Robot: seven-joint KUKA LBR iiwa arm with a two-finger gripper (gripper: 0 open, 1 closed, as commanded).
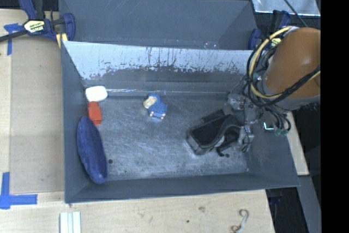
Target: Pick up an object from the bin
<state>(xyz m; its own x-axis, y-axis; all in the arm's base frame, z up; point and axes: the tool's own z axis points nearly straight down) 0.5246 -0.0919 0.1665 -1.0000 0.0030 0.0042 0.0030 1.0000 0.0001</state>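
Below the orange wrist cover [292, 63], fingers [240, 136] sit by a black pouch [210, 131]; apart or together, cannot tell.

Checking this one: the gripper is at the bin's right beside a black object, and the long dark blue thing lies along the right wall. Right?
No. The long dark blue thing lies along the bin's left wall, just below the orange block, as the camera view shows. The gripper is at the bin's right beside the black object.
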